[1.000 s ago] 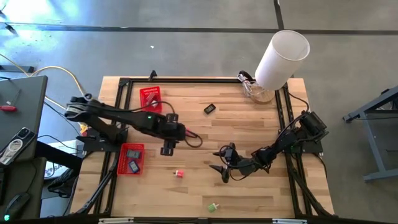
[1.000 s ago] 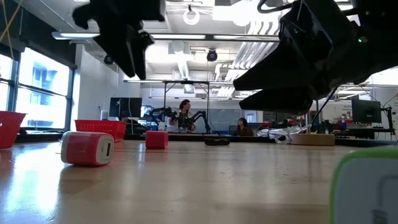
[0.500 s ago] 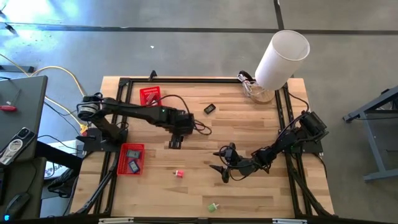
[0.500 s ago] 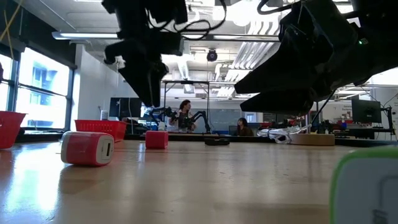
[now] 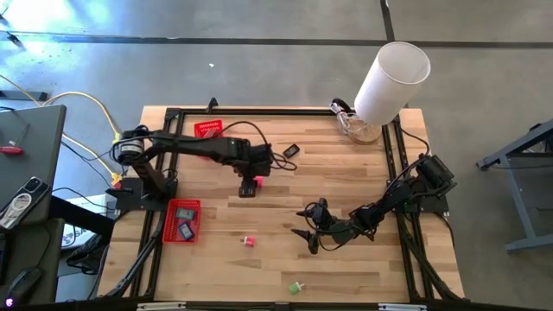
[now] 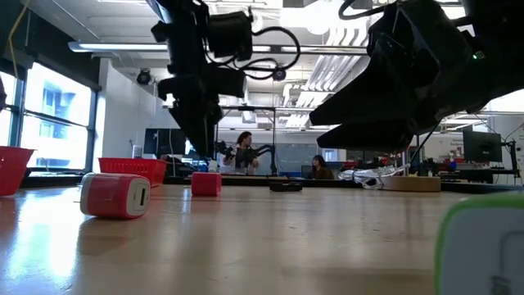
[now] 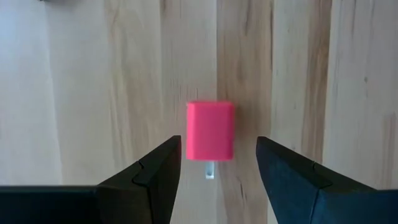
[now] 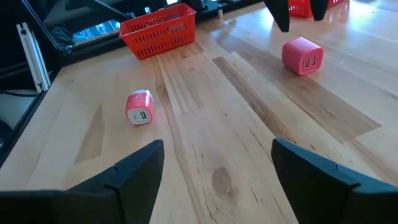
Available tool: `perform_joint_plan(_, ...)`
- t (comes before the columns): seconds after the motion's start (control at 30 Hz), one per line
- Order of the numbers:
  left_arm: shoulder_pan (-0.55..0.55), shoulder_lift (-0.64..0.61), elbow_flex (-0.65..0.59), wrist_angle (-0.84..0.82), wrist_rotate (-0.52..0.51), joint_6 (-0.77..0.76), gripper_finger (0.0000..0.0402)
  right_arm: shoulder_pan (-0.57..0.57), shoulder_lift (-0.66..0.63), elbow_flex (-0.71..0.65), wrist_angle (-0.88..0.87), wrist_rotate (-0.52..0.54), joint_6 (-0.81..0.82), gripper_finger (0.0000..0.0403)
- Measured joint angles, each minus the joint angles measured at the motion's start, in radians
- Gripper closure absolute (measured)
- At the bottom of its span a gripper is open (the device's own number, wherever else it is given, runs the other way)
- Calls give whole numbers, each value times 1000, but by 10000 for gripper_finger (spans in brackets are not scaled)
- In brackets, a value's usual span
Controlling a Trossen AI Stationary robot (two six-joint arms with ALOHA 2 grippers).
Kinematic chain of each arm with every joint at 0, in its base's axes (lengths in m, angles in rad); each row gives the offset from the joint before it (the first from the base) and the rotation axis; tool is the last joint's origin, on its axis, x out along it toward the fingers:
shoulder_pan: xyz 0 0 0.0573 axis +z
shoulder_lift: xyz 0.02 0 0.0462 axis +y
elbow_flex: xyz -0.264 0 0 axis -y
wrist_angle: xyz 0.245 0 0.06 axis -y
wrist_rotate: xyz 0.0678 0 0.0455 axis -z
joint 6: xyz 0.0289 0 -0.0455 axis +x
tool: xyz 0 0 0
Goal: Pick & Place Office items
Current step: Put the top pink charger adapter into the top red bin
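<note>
Two red mesh baskets sit at the table's left: one basket (image 5: 182, 220) about midway between front and back with dark items in it, the other basket (image 5: 207, 130) toward the back. Moving right, the left gripper (image 5: 248, 184) hangs over the pink block (image 7: 210, 130), fingers spread and empty. In the left wrist view the block lies squarely between the two fingers, its long axis running along the gripper's reach, so a straight descent should put a finger on each of its long sides. The left arm is plainly the nearer. In front of the pink block lies a red piece (image 5: 249, 241), and further right lie a green piece (image 5: 295, 287) and a black piece (image 5: 291, 150). Rightmost, the right gripper (image 5: 308, 228) waits low over the table, open and empty.
</note>
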Motion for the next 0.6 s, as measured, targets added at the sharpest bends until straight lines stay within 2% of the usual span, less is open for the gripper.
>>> perform_joint_plan(0.6,6,38,0,39,18,29,203,0,0,0,-6,0,-1,118)
